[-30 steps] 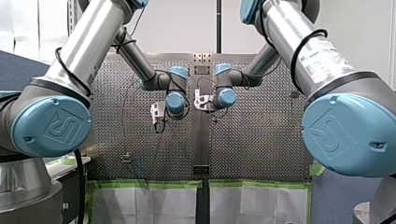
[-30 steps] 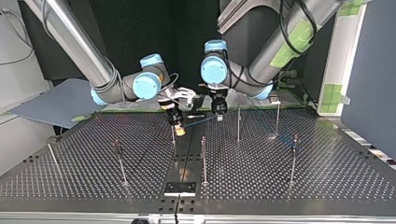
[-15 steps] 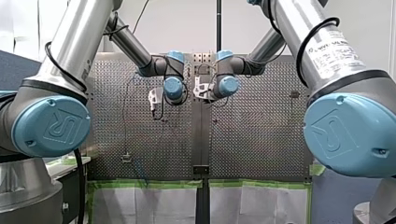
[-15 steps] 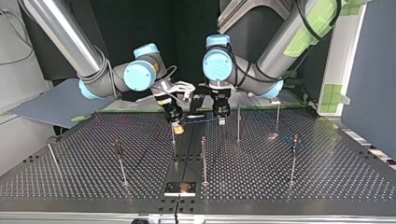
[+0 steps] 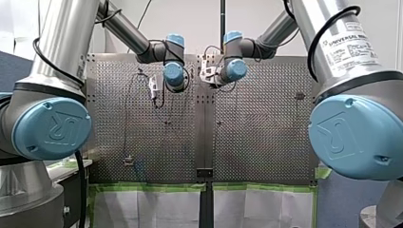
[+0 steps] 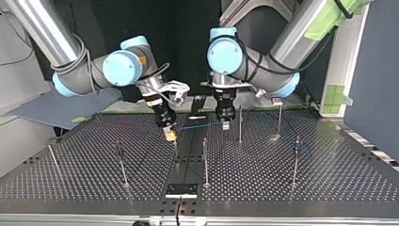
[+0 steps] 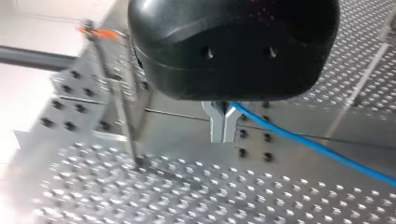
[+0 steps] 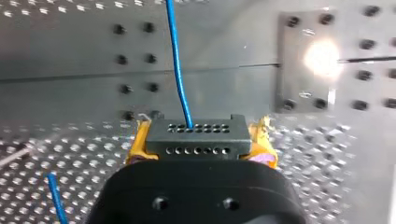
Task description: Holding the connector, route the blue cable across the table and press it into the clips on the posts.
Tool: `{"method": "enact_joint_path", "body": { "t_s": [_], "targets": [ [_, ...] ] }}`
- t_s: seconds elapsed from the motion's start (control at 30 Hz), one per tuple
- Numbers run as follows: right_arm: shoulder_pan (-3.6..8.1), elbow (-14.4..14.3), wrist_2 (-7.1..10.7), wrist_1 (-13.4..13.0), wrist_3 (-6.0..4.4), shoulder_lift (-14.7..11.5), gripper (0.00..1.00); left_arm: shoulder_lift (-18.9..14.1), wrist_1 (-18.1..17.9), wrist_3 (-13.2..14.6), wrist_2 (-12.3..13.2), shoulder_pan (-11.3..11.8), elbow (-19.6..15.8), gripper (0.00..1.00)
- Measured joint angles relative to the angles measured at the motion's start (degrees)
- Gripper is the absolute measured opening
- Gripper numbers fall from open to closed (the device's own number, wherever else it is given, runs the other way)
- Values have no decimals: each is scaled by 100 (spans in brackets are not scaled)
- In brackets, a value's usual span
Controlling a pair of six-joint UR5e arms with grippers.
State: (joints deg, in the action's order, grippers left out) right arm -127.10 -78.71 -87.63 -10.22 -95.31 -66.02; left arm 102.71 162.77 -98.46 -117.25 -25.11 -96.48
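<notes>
The dark perforated metal table (image 6: pixel 282 188) fills the top view, with slim upright metal posts (image 6: pixel 205 160) standing well apart across it. My right arm (image 6: pixel 47 33) enters at that view's left and my left arm (image 6: pixel 291 37) at its right, and both reach toward the table's middle strip. The right gripper (image 8: pixel 198 144) has its yellow pads (image 8: pixel 136 147) closed on the two ends of a black rectangular connector (image 8: pixel 196 137) with two rows of holes. The left gripper (image 7: pixel 223 133), near a post, pinches its metal fingers (image 7: pixel 215 123) together on the thin blue cable (image 7: pixel 303 140), which spans above the table from the connector to those fingers.
</notes>
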Motion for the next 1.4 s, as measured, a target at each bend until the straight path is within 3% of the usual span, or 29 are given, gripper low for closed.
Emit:
{"method": "enact_joint_path", "body": {
  "t_s": [0.4, 0.57, 0.93, 1.1, 1.4],
  "targets": [
    [55, -3, 0, 114, -6, -577, 0, -621, -57, 52, 86, 0, 6, 0],
    [84, -3, 43, 109, -6, -820, 0, -866, -201, 25, 275, 77, 24, 0],
    [147, -19, 130, 106, -7, -1353, 0, -664, -395, 21, 632, 211, 91, 0],
    [171, -92, 131, 96, -3, -1392, 0, -596, -369, 34, 664, 242, 93, 0],
    [214, -315, 123, 63, 27, -1200, 0, -533, -447, 28, 608, 280, 91, 0]
  ]
}}
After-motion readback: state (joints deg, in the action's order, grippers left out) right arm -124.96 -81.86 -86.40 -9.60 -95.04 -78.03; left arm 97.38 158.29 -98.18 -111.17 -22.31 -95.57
